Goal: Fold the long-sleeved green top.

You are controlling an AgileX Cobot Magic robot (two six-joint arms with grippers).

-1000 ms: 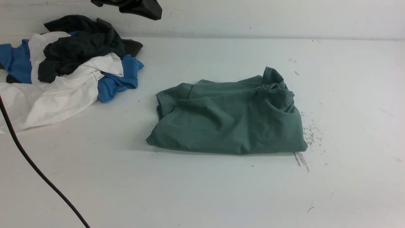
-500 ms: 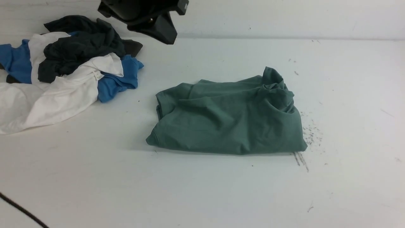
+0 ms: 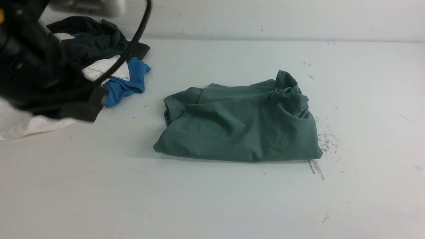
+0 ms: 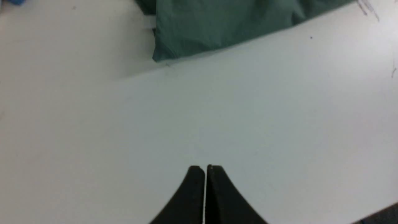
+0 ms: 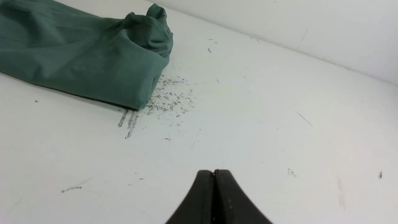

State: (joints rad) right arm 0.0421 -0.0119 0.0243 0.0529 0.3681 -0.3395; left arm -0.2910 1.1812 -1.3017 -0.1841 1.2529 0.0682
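My left arm just swung in front of the clothes pile; both hands [image 4: 205, 169] [image 5: 214, 172] pressed together, empty; sage-green cotton long-sleeved top [image 3: 239, 126] lies folded, untouched — looks done.

- The left arm [image 3: 40, 76] appeared as a large, blurred dark mass on the left of the front view, well to the left of the green long-sleeved top [image 3: 239, 126] and clear of it.
- The left gripper [image 4: 205, 169] was closed, its jaws pressed together and empty, high above the table.
- The right gripper [image 5: 214, 172] was likewise closed and empty, apart from the top's bunched end.
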